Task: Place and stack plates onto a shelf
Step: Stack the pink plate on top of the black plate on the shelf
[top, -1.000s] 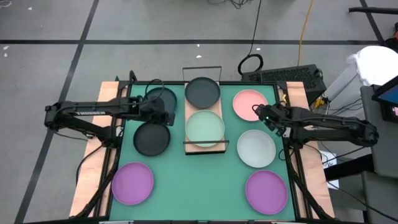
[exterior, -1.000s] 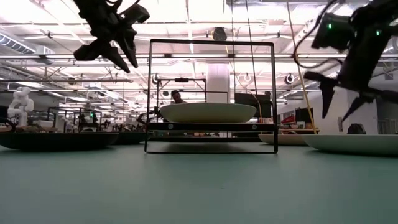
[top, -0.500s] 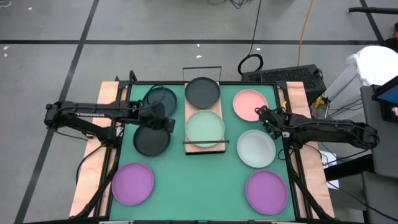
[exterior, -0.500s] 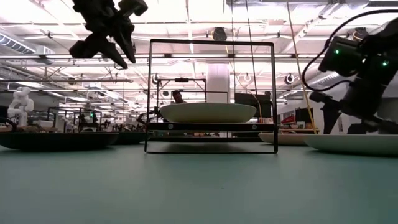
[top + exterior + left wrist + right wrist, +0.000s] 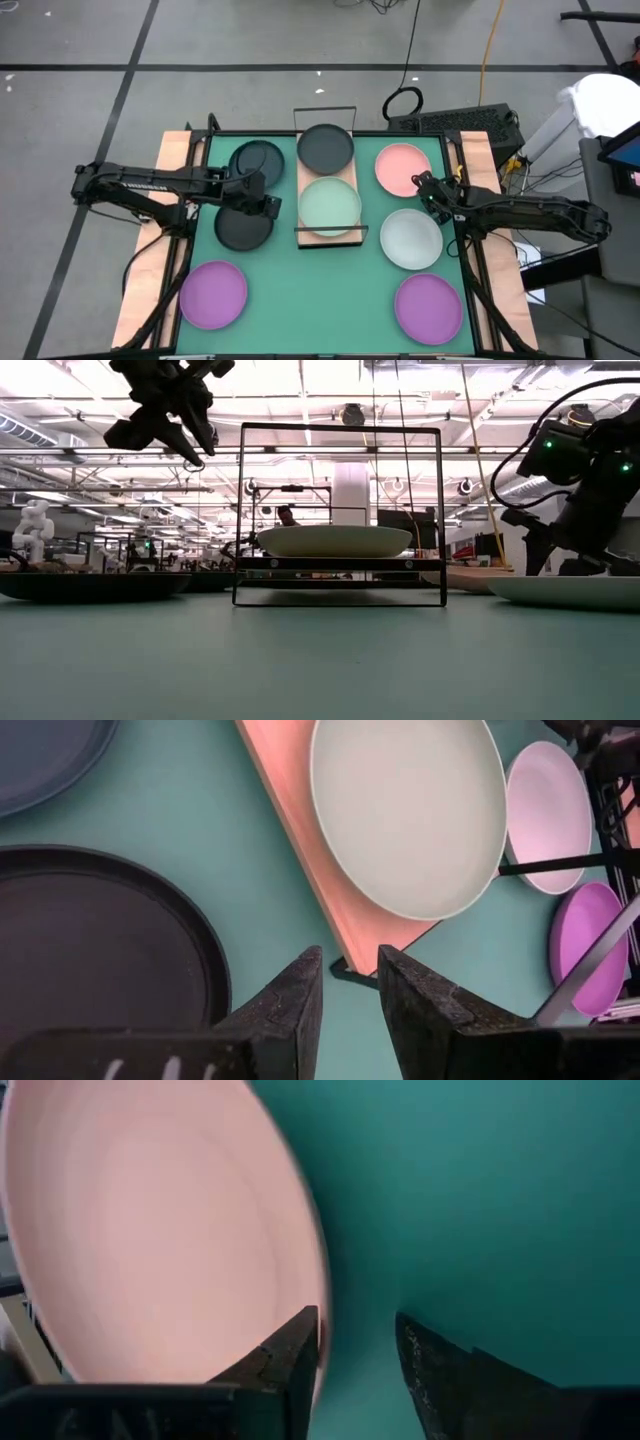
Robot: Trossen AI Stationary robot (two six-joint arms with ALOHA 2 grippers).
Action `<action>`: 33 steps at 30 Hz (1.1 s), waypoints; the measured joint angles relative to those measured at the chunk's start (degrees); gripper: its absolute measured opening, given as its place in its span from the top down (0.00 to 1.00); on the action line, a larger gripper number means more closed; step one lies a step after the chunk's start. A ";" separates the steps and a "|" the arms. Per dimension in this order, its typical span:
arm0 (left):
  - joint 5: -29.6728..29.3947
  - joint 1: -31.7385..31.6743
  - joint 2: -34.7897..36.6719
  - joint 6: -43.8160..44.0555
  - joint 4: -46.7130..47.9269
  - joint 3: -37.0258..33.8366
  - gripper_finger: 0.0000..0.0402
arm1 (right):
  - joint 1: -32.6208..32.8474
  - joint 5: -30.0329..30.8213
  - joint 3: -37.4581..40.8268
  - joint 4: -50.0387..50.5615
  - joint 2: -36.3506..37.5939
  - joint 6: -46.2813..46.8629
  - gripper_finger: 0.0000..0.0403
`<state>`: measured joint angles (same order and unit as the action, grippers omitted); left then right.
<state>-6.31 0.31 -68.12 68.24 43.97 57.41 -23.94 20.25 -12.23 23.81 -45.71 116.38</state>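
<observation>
The shelf [image 5: 312,188] in the table's middle carries a dark grey plate [image 5: 326,147] at its far end and a mint plate [image 5: 330,205] at its near end. The pink plate [image 5: 398,165] lies flat on the mat at the far right. My right gripper [image 5: 421,184] is low at its near-right rim, with one finger over the plate and one outside it, a gap between them. My left gripper [image 5: 270,205] hovers high between a dark grey plate [image 5: 240,228] and the shelf. Its fingers [image 5: 350,990] stand slightly apart with nothing between them. My right gripper straddles the pink plate's rim [image 5: 318,1280], slanting down from the table's right. One finger [image 5: 295,1345] lies over the plate's inside, the other [image 5: 430,1365] over the mat outside. Whether either finger touches the rim, I cannot tell. The plate rests on the mat.
Another dark grey plate [image 5: 257,160] lies at the far left. A whitish plate [image 5: 411,238] is close by my right arm. Two purple plates [image 5: 213,294] [image 5: 428,308] lie in the near corners. The shelf's black wire ends [image 5: 340,510] stand upright. Wooden rails [image 5: 150,260] border the mat.
My right gripper has dropped from well above the table to the pink plate's near-right rim. My left gripper has swung a little toward the table's near edge and stayed high. No plate has moved.
</observation>
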 joint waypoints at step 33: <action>-1.38 2.10 0.00 -2.57 3.17 -0.02 0.74 | 0.45 2.44 -2.05 -29.19 -0.09 -10.50 1.00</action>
<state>-7.68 2.42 -68.12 65.67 47.13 57.39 -23.50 22.70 -14.28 -5.38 -45.80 105.88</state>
